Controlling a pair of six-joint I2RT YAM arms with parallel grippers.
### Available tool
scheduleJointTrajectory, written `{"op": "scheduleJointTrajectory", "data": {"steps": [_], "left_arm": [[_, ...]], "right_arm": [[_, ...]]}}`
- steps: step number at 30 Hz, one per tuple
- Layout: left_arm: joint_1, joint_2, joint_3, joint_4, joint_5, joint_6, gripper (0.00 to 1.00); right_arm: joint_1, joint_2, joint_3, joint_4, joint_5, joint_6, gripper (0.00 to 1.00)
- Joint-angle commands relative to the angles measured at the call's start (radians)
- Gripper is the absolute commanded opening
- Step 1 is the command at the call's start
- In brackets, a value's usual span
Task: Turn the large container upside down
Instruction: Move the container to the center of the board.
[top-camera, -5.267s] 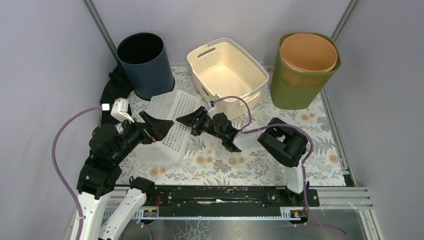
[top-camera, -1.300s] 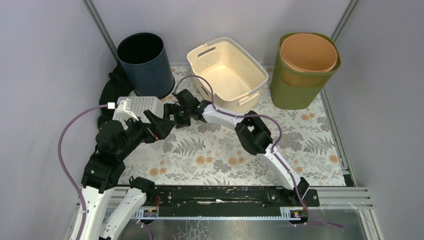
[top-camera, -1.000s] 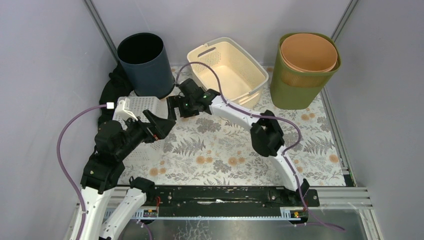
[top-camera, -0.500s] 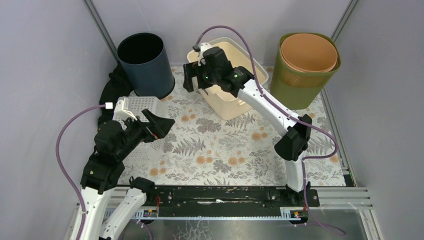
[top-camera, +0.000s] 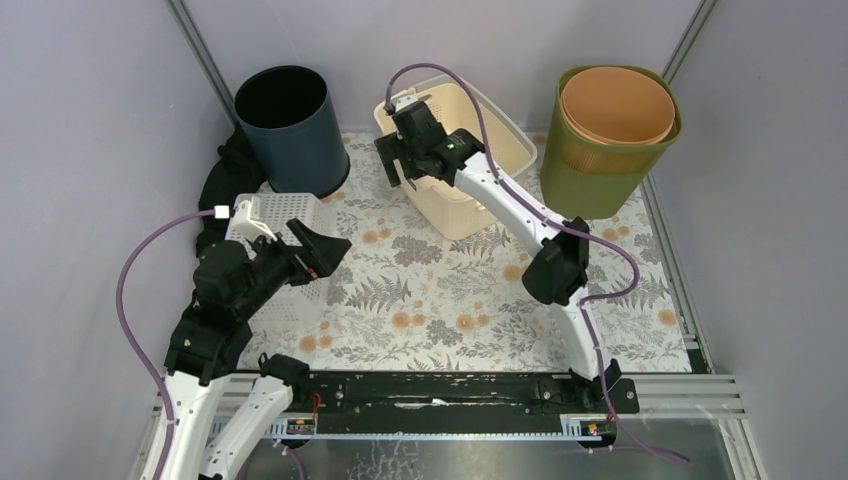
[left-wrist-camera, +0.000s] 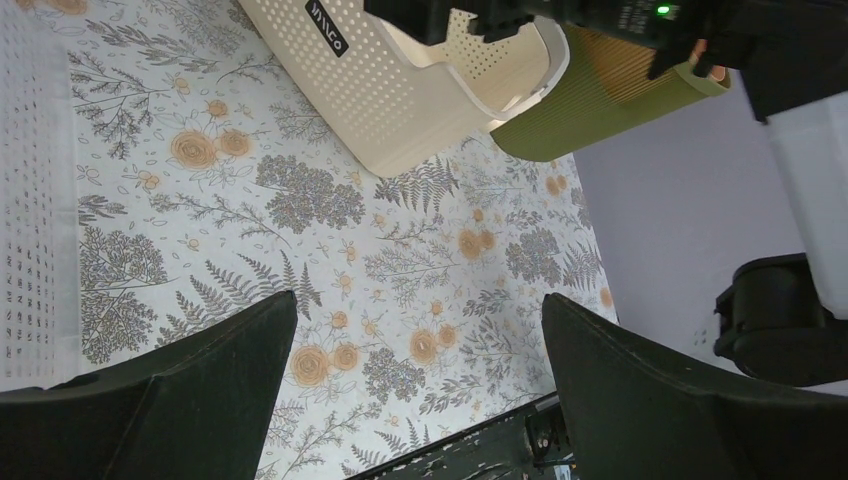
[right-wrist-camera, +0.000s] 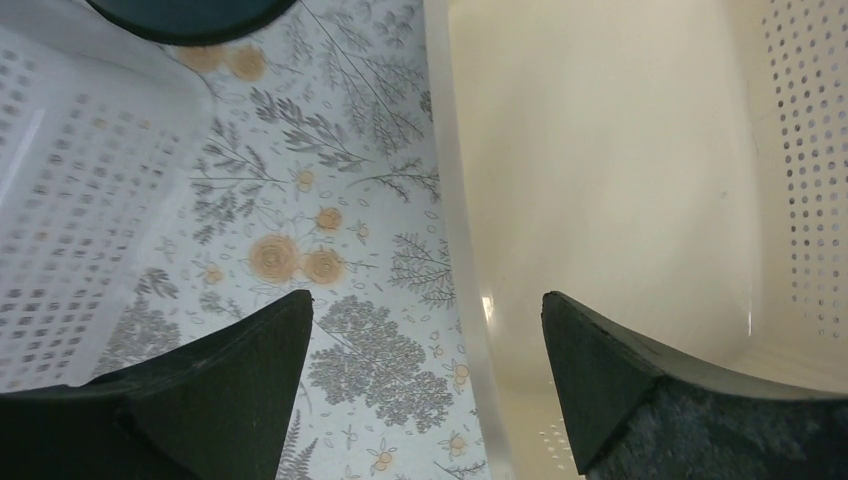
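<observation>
My right gripper (right-wrist-camera: 424, 300) hung wide open, empty, over the cream basket (right-wrist-camera: 600, 180), its left rim running between my jaws.

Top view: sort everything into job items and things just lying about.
Job: cream basket; right gripper, open over its rim; left gripper.
Lying about: white crate; dark bin; green bin holding orange tub.

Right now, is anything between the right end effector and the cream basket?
Nothing visible. The right end effector hangs open over the cream basket; the basket's rim runs between the fingers in the wrist view. The white basket lies off to one side, not touching it.
</observation>
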Motion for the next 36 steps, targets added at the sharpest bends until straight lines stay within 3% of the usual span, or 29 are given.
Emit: {"op": "scheduleJointTrajectory", "data": {"steps": [1,12,17,31,36], "left_arm": [[-0.004,-0.008,-0.009,0.065,0.003,-0.002,1.0],[-0.004,0.002,0.003,0.065,0.01,-0.001,1.0],[-0.003,0.01,0.005,0.069,0.016,-0.004,1.0],[-0.003,0.015,-0.001,0.082,0.031,-0.01,1.0],[-0.003,0.011,-0.004,0.083,0.032,-0.011,1.0]], "right_arm": [[-0.026,0.067,0.086,-0.064,0.041,-0.047,0.9],[-0.065,0.139,0.086,-0.073,-0.014,-0.067,0.84],[-0.065,0.143,0.054,-0.069,-0.05,-0.06,0.68],[-0.062,0.128,0.005,-0.089,-0.11,-0.009,0.36],[-0.054,0.085,-0.077,-0.081,-0.103,0.045,0.31]]}}
